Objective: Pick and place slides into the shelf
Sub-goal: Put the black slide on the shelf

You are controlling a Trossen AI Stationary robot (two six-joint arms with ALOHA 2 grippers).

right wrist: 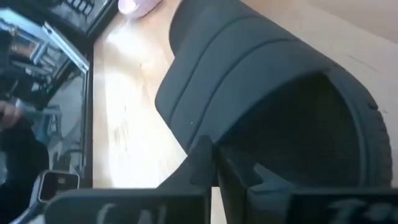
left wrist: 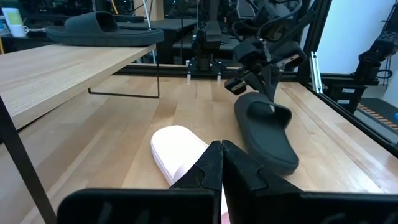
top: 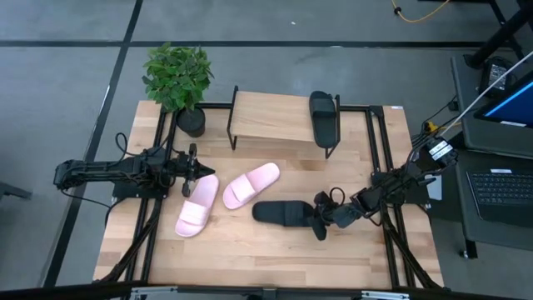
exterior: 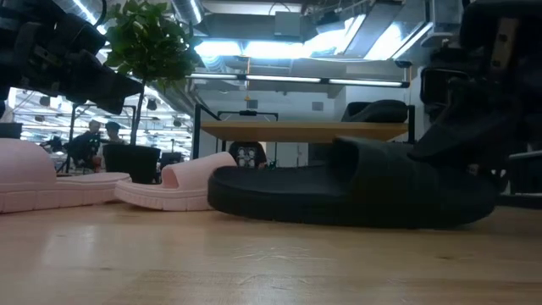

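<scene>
A black slide point(top: 283, 213) lies flat on the table's near middle, its strap point(exterior: 381, 169) toward the right arm. My right gripper point(top: 321, 221) is shut at that strap. Two pink slides point(top: 198, 207) point(top: 251, 185) lie sole-down left of it. My left gripper point(top: 193, 172) hangs shut above the table by the far end of the left pink slide, touching nothing. The shelf point(top: 275, 117) stands on thin black legs at the far middle. A second black slide point(top: 323, 117) rests on its plank's right end. My right gripper pinches the black slide's strap at its open edge point(right wrist: 205, 134), one finger on the strap's outer face and one toward the hollow under it. The fingers point(left wrist: 268, 81) slant down from the table's right side. The slide's sole lies flat on the table.
A potted plant point(top: 179, 79) stands at the far left corner beside the shelf. Black rails point(top: 379, 158) run along the table's left and right sides. A laptop point(top: 500, 192) sits off the table's right edge. Bare wood shows along the near edge point(top: 266, 258).
</scene>
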